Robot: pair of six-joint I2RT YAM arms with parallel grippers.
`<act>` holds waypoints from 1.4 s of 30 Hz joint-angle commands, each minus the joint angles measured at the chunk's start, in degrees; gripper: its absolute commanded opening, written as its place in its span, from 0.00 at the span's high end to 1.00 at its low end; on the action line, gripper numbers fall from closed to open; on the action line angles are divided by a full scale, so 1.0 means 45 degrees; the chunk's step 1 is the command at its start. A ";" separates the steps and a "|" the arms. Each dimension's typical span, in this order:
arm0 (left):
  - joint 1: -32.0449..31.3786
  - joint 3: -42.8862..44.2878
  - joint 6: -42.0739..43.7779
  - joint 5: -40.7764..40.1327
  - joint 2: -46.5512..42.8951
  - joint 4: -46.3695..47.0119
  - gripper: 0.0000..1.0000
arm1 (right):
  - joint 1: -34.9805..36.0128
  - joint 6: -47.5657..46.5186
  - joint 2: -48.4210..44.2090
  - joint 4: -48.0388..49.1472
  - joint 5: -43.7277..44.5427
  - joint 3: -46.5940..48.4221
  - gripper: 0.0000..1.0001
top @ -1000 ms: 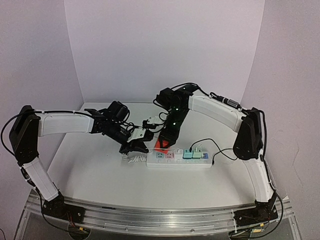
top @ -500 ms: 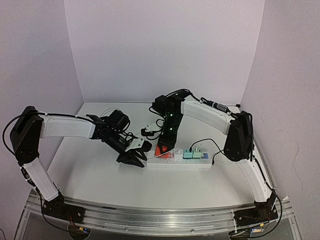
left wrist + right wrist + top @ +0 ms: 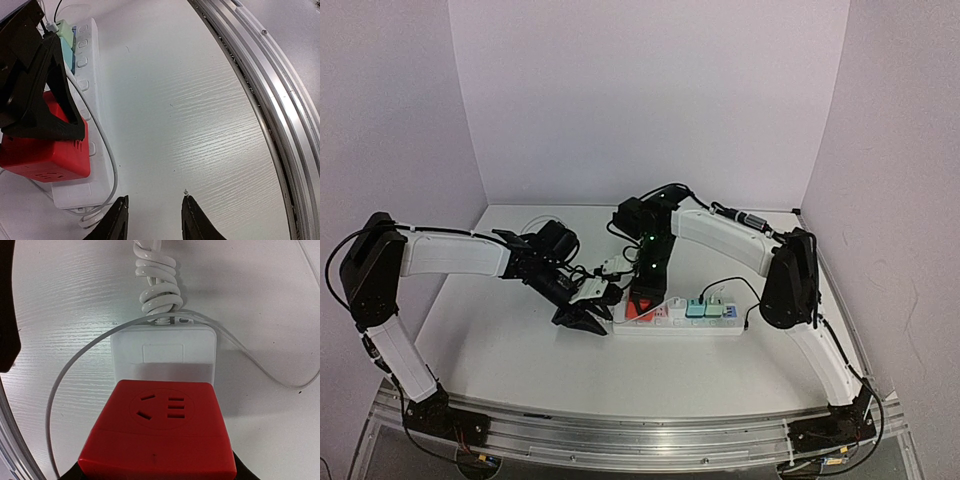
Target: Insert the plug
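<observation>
No text, brand name, number or sign can be read in any view. The red plug adapter (image 3: 157, 437) shows only socket slots on its top face, and the white power strip (image 3: 164, 352) carries a plain embossed rectangle with no lettering. The strip's buttons (image 3: 82, 85) in the left wrist view are too small to show any marking.
</observation>
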 commanded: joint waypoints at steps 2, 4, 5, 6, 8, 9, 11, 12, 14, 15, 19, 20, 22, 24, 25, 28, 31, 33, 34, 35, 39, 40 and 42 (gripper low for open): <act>-0.0014 -0.0066 0.0190 -0.0044 -0.0255 -0.0067 0.63 | 0.0077 -0.0277 0.0351 -0.0371 0.0635 0.0375 1.00; 0.0000 -0.0068 0.0196 -0.0060 -0.0257 -0.0066 0.63 | 0.0084 -0.0367 0.0306 -0.0453 0.0871 0.0216 1.00; 0.0010 -0.0075 0.0186 -0.0063 -0.0282 -0.0064 0.63 | 0.0077 -0.0402 0.0279 -0.0485 0.0994 0.0114 1.00; 0.0016 -0.0089 0.0182 -0.0050 -0.0288 -0.0052 0.63 | 0.0084 -0.0446 0.0243 -0.0509 0.1266 0.0064 1.00; 0.0043 -0.0117 0.0183 -0.0016 -0.0299 -0.0044 0.63 | 0.0057 -0.0463 0.0165 -0.0541 0.1324 0.0162 1.00; 0.0043 -0.0130 0.0182 -0.0005 -0.0293 -0.0043 0.63 | 0.0037 -0.0458 0.0124 -0.0548 0.1193 0.0343 1.00; 0.0060 -0.0132 0.0182 0.0019 -0.0275 -0.0036 0.63 | 0.0023 -0.0421 0.0042 -0.0561 0.0914 0.0761 1.00; 0.0063 -0.0135 0.0180 0.0029 -0.0278 -0.0030 0.63 | 0.0015 -0.0422 0.0009 -0.0568 0.0813 0.0911 1.00; 0.0065 -0.0152 0.0181 0.0034 -0.0305 0.0001 0.62 | -0.0010 -0.0518 -0.0088 -0.0609 0.0872 0.0935 1.00; 0.0065 -0.0157 0.0176 0.0017 -0.0311 0.0013 0.62 | -0.0030 -0.0550 -0.0138 -0.0642 0.0956 0.0817 1.00; 0.0075 -0.0198 0.0182 0.0013 -0.0345 0.0047 0.62 | -0.0163 -0.0501 -0.0284 -0.0788 0.1019 0.0328 1.00; 0.0081 -0.0211 0.0183 0.0014 -0.0347 0.0065 0.62 | -0.0173 -0.0476 -0.0276 -0.0789 0.1019 0.0313 1.00; 0.0080 -0.0228 0.0200 0.0015 -0.0328 0.0100 0.62 | -0.0168 -0.0348 -0.0206 -0.0822 0.0715 0.0348 1.00; 0.0087 -0.0218 0.0193 -0.0001 -0.0300 0.0138 0.62 | -0.0156 -0.0218 -0.0114 -0.0848 0.0424 0.0341 1.00; 0.0085 -0.0214 0.0190 -0.0015 -0.0305 0.0162 0.62 | -0.0164 -0.0189 -0.0061 -0.0847 0.0361 0.0317 1.00; 0.0105 -0.0209 0.0235 -0.0055 -0.0292 0.0210 0.62 | -0.0148 -0.0172 0.0108 -0.0845 -0.0010 0.0372 1.00; 0.0102 -0.0194 0.0244 -0.0063 -0.0257 0.0207 0.62 | -0.0151 -0.0145 0.0282 -0.0857 -0.0475 0.0513 1.00; 0.0104 -0.0193 0.0242 -0.0063 -0.0273 0.0224 0.62 | -0.0119 -0.0134 0.0356 -0.0886 -0.0567 0.0467 1.00; 0.0102 -0.0205 0.0242 -0.0063 -0.0276 0.0228 0.62 | -0.0112 -0.0146 0.0372 -0.0933 -0.0582 0.0423 1.00; 0.0103 -0.0203 0.0221 -0.0064 -0.0280 0.0227 0.62 | -0.0117 -0.0159 0.0386 -0.0992 -0.0580 0.0350 1.00; 0.0127 -0.0219 0.0230 -0.0077 -0.0288 0.0213 0.62 | -0.0115 -0.0260 0.0345 -0.1128 -0.0128 0.0025 1.00; 0.0138 -0.0215 0.0241 -0.0068 -0.0287 0.0224 0.62 | -0.0114 -0.0276 0.0327 -0.1151 0.0005 -0.0036 1.00; 0.0141 -0.0214 0.0242 -0.0059 -0.0286 0.0236 0.62 | -0.0114 -0.0319 0.0263 -0.1189 0.0155 -0.0055 1.00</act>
